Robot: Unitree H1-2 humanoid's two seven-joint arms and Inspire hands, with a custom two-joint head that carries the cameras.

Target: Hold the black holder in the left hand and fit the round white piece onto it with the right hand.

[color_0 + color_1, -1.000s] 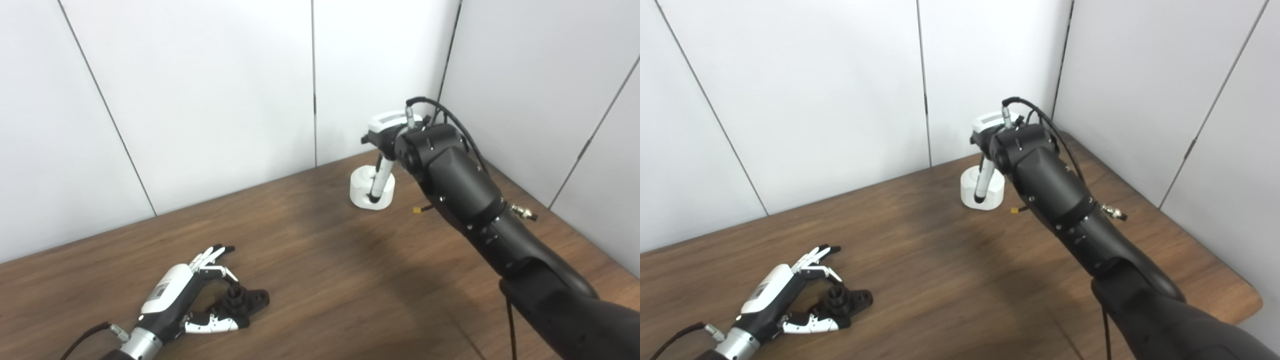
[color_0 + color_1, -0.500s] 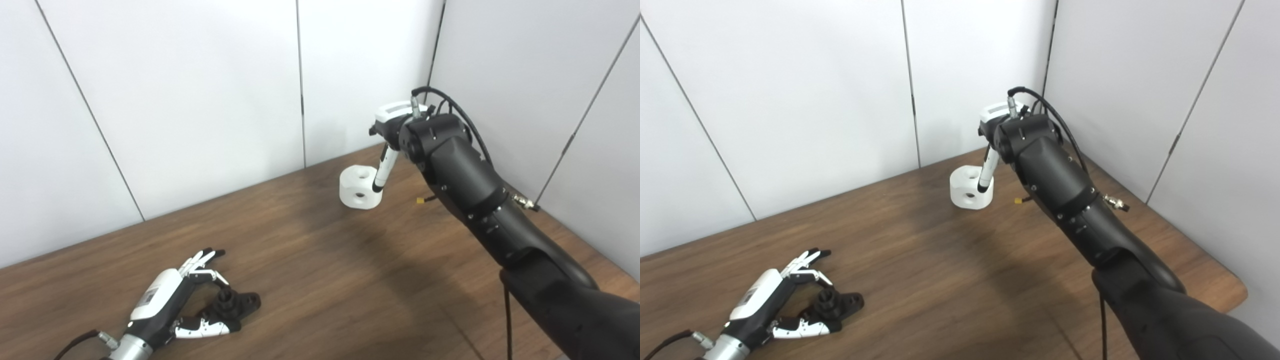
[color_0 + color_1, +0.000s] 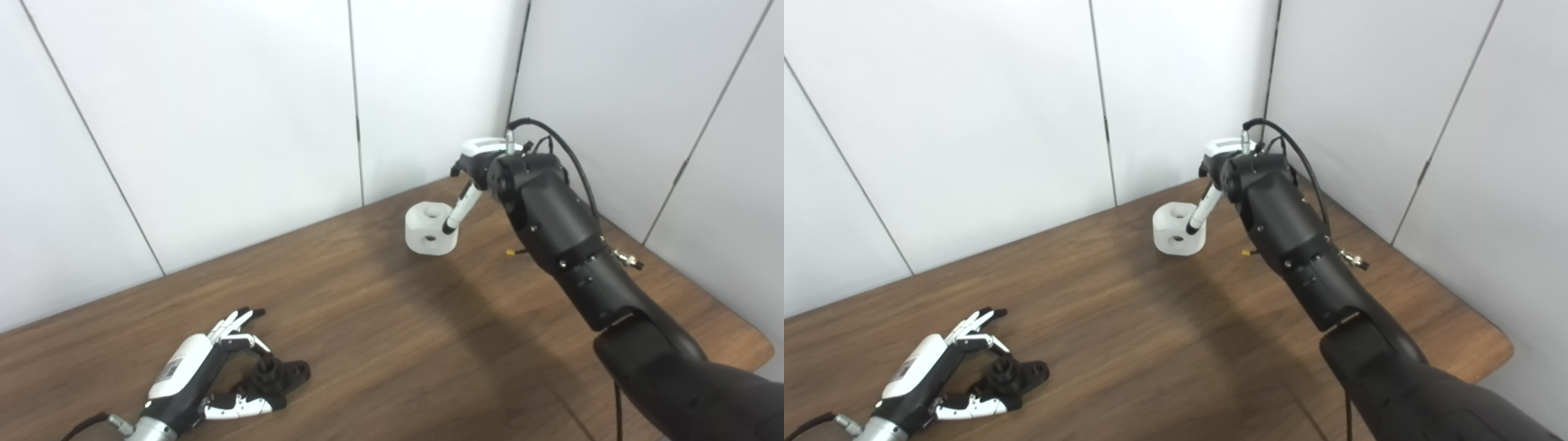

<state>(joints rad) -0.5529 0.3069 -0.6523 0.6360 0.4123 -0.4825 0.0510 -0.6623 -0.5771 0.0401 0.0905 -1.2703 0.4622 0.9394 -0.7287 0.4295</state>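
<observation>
The black holder [image 3: 280, 376] lies on the wooden table [image 3: 398, 343] at the near left. My left hand [image 3: 195, 378] rests on the table around it, thumb along its base and one bent finger on its knob, the other fingers stretched out. The round white piece [image 3: 425, 230], with a hole on top and one in its side, stands upright on the table at the far right. My right hand [image 3: 470, 174] is beside and above it, not gripping it. One finger [image 3: 456, 211] lies across its front, and the wrist hides the rest of the hand.
White wall panels close the table at the back and right, meeting in a corner just behind the right hand. The table's right edge [image 3: 1500, 355] runs close beside the right forearm [image 3: 569, 245]. Bare wood lies between the two hands.
The right hand has drawn back to the right from the white piece, which has stayed in its place on the table. The left hand and holder have not moved; the camera has shifted.
</observation>
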